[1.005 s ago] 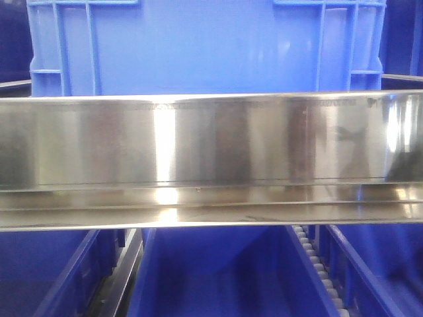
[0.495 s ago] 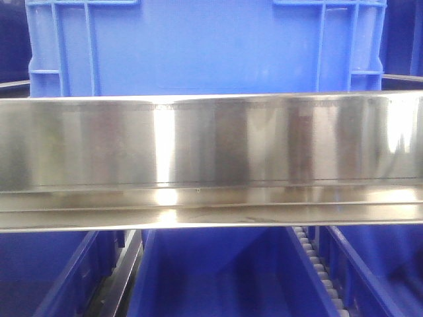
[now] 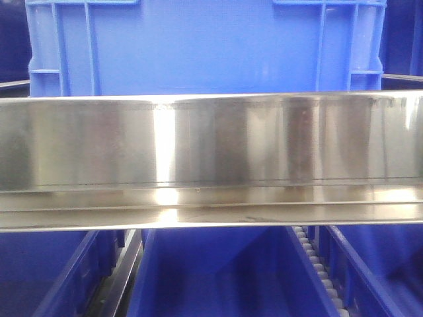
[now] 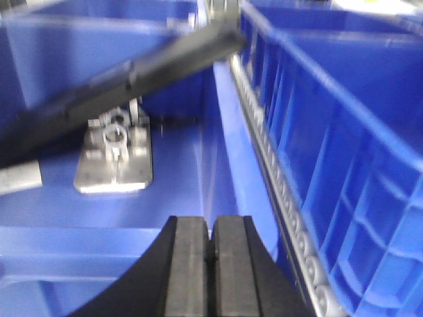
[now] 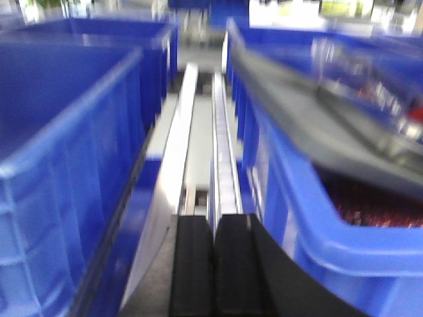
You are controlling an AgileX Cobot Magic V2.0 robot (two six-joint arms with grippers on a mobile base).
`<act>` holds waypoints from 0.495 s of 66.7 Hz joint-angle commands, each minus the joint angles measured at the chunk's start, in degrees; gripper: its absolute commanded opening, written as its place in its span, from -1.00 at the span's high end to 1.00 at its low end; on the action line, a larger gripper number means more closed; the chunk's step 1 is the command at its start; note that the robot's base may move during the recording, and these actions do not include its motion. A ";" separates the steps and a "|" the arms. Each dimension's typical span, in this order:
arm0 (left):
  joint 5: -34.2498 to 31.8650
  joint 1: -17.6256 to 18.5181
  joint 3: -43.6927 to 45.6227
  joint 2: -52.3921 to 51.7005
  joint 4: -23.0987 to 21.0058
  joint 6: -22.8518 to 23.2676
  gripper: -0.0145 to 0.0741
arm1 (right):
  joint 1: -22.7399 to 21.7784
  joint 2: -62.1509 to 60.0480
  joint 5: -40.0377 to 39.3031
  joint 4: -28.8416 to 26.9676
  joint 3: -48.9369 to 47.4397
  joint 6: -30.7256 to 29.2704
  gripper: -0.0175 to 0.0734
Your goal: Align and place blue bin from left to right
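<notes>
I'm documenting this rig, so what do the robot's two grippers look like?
The left gripper has two flat, black, rectangular fingers on a black base that flares outward. The right gripper looks the same, though blurred. No cables or markings show on either.

Polished steel rail (image 3: 211, 142) crossed full width, reflecting streaks of light. Dark blue bins (image 3: 53, 277) stood in rows below, roller track (image 3: 318, 265) between them. Bright, blurred glare (image 5: 344, 8) lit far end of aisle.
</notes>
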State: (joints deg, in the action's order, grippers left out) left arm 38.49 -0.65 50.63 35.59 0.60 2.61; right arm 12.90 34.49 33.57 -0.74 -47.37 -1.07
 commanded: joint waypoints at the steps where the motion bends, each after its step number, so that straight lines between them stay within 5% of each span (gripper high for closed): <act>1: -0.42 -0.32 0.54 0.69 -0.93 -0.13 0.92 | -0.15 1.70 -0.58 0.00 -0.59 -0.57 0.77; 33: -4.81 -0.32 0.54 0.72 -1.90 -0.13 0.92 | -0.15 2.25 -3.47 0.00 -0.59 -0.57 0.77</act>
State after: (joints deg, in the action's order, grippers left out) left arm 36.04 -0.65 50.72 36.19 0.00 2.61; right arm 12.90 36.63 32.09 -0.74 -47.37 -1.07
